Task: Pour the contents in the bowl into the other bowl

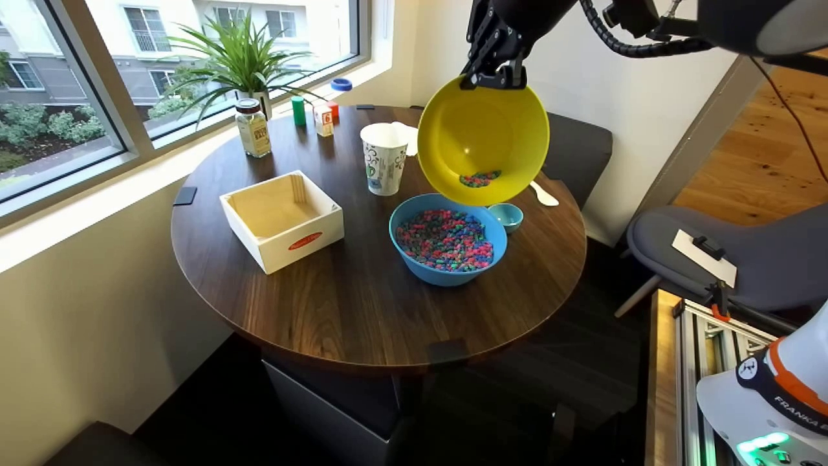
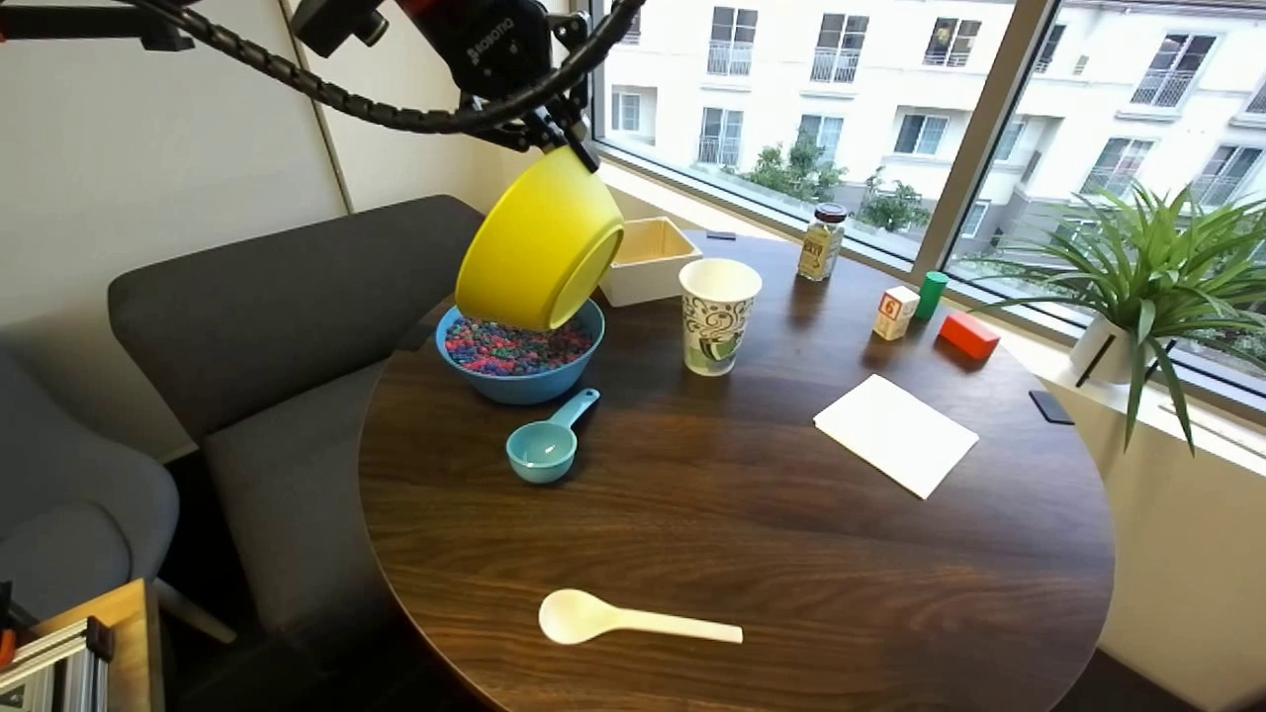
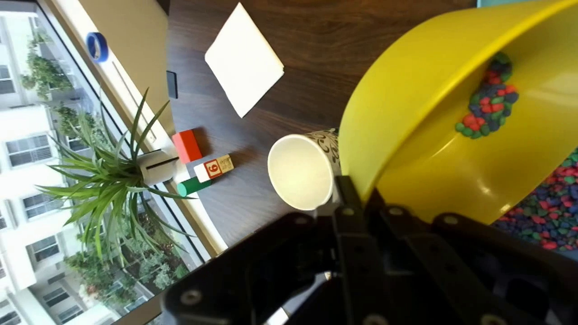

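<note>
The yellow bowl point(image 1: 482, 129) is tilted steeply in the air above the blue bowl point(image 1: 446, 277), its opening facing partly downward. My gripper point(image 3: 362, 194) is shut on the yellow bowl's rim; the grip also shows in an exterior view point(image 2: 572, 150). A small patch of pink, green and blue bits point(image 3: 490, 101) sits inside the yellow bowl's wall. Many more of these bits point(image 1: 446, 243) lie in the blue bowl, which stands upright on the table. In an exterior view, the yellow bowl point(image 2: 539, 242) hides part of the blue bowl point(image 2: 524, 386).
A paper cup point(image 2: 720, 321) stands close to the blue bowl. A blue measuring scoop point(image 2: 542, 452) lies beside the bowl. A wooden tray point(image 1: 304, 243), glass jar point(image 1: 253, 129), blocks point(image 2: 895, 314), white paper point(image 2: 895, 435) and a pale spoon point(image 2: 633, 621) are on the round table.
</note>
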### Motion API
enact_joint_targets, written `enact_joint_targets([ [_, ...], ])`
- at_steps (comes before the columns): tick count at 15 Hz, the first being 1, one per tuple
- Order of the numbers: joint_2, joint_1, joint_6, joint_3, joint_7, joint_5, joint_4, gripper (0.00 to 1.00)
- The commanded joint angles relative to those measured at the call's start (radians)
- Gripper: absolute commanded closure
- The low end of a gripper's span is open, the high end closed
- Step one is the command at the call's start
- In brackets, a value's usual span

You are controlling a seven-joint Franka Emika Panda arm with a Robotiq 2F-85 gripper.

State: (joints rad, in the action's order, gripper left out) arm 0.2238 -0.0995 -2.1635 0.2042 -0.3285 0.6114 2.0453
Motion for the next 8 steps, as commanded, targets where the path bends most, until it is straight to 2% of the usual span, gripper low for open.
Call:
enact_joint_targets([
  [1,0.010,-0.018,0.032,0.017,0.057,0.094,-0.002,0.99],
  [8,0.001,-0.038,0.042,0.038,0.145,0.222,-0.002,0.99],
])
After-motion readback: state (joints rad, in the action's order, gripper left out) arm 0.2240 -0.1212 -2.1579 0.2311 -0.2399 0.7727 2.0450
